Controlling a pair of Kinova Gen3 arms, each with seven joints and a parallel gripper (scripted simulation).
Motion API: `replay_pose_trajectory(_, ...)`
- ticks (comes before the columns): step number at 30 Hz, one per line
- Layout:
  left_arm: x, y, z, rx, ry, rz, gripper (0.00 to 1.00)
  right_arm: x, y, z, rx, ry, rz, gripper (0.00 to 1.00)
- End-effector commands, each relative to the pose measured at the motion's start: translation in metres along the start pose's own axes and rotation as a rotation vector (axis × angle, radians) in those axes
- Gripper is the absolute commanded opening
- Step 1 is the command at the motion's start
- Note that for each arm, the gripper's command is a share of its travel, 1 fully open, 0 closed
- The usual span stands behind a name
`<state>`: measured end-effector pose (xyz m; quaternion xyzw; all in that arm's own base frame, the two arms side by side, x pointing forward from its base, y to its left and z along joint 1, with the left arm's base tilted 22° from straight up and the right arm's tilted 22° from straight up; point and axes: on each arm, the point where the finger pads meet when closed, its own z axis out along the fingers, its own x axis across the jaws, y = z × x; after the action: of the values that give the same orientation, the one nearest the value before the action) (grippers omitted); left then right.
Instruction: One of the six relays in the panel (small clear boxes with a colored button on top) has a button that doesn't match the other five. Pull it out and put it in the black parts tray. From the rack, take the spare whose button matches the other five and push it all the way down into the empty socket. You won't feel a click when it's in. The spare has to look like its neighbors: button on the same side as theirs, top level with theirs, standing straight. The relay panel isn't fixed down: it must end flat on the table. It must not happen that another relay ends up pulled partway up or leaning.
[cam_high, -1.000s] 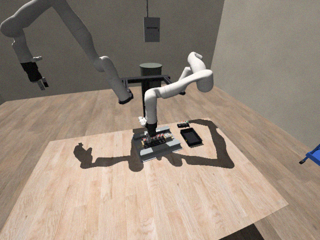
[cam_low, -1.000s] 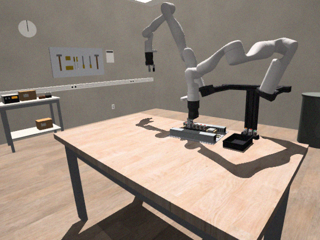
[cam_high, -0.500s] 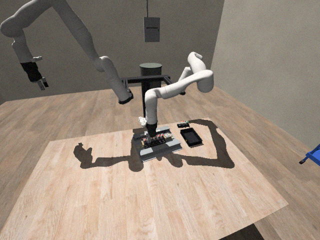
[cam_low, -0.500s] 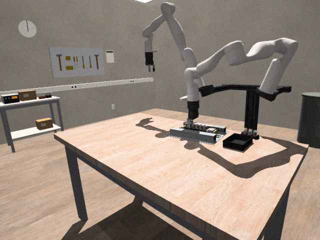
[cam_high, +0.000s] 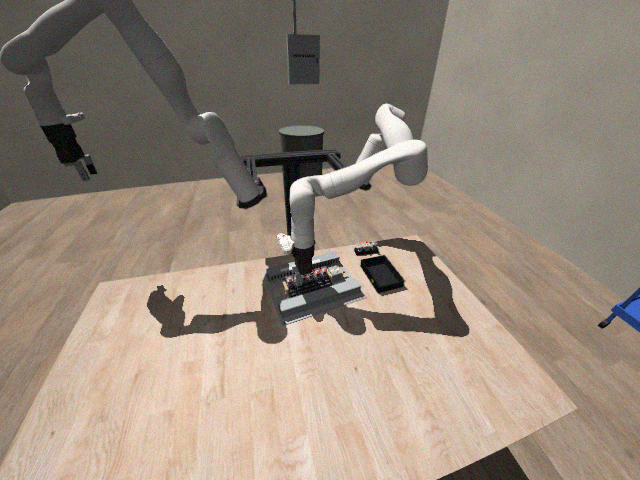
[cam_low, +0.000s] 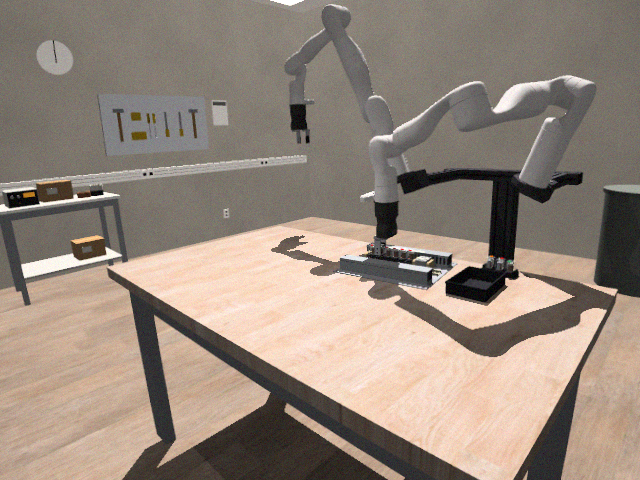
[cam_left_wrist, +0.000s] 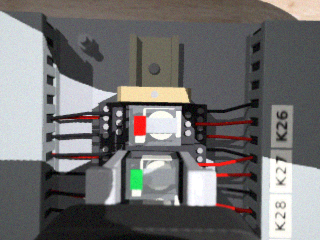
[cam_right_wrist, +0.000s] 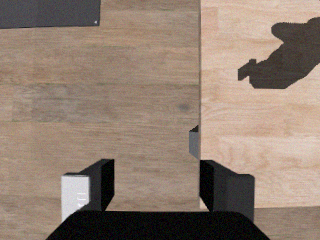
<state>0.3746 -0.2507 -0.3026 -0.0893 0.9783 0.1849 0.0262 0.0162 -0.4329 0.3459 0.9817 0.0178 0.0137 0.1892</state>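
Pale wood table (cam_high: 310, 392) (cam_low: 336, 320) (cam_right_wrist: 260, 125), spread beneath the left hand. Directly under the left gripper (cam_high: 299, 279) (cam_low: 379, 246) (cam_left_wrist: 152, 184), the panel (cam_high: 323, 304) (cam_low: 385, 269) (cam_left_wrist: 215, 60), apparently flat. Beyond the panel's end from that hand, the black tray (cam_high: 392, 287) (cam_low: 460, 289), with no relay visible inside. Well apart, high and off to the side, the right gripper (cam_high: 86, 167) (cam_low: 302, 136) (cam_right_wrist: 157, 177), open with nothing between its fingers. Farther off from the left gripper, beside the tray, the rack (cam_high: 370, 252) (cam_low: 513, 273). Between the left fingers, closed on its sides, the green relay (cam_left_wrist: 155, 175); just ahead, the red relay (cam_left_wrist: 161, 125). Seemingly at the pulling-out step; cannot tell whether lifted at all. Next, probably pull straight up, slowly, without dragging neighbours or panel, then carry to the tray. Later, take the red spare (cam_low: 500, 262).
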Motion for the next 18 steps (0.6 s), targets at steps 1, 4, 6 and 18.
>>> replay_pose_trajectory(1, -0.0005, -0.0009, -0.0014, 0.002, -0.006, 0.000, 0.00, -0.0001, 0.0003, -0.0005, -0.001, 0.000, 0.000, 1.00)
replay_pose_trajectory(4, -0.0004, -0.0009, -0.0014, 0.002, -0.009, 0.000, 0.00, -0.0001, 0.0003, -0.0005, -0.001, 0.000, 0.000, 1.00)
replay_pose_trajectory(6, -0.0003, -0.0009, -0.0014, 0.002, -0.011, 0.000, 0.00, -0.0001, 0.0003, -0.0005, -0.001, 0.000, 0.000, 1.00)
replay_pose_trajectory(18, 0.0000, -0.0009, -0.0015, 0.002, -0.023, 0.000, 0.00, -0.0001, 0.0003, -0.0005, -0.001, 0.000, 0.000, 1.00)
